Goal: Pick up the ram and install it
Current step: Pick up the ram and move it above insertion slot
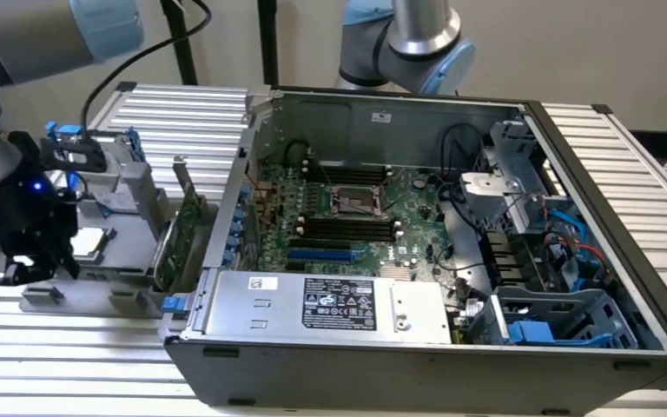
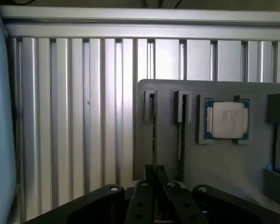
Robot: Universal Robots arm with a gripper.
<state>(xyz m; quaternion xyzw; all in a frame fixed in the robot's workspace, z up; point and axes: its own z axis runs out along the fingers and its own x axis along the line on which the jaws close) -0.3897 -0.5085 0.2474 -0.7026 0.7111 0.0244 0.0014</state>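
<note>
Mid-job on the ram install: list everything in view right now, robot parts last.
computer case: one, dark grey, open, centre of the exterior view
motherboard: one, green, inside the case
power supply: one, silver with a black label, inside the case along its near wall
holder: one, grey, on the table at the exterior view's left of the case
processor: one, silver on green, lying in the holder
expansion card: one, green, upright between holder and case
ram: apparently two, edge-on, one in the gripper's fingers, one in a holder slot
table: one, ribbed silver
second arm: one, grey and light blue, behind the case
gripper: one, black, over the holder's slots
</note>
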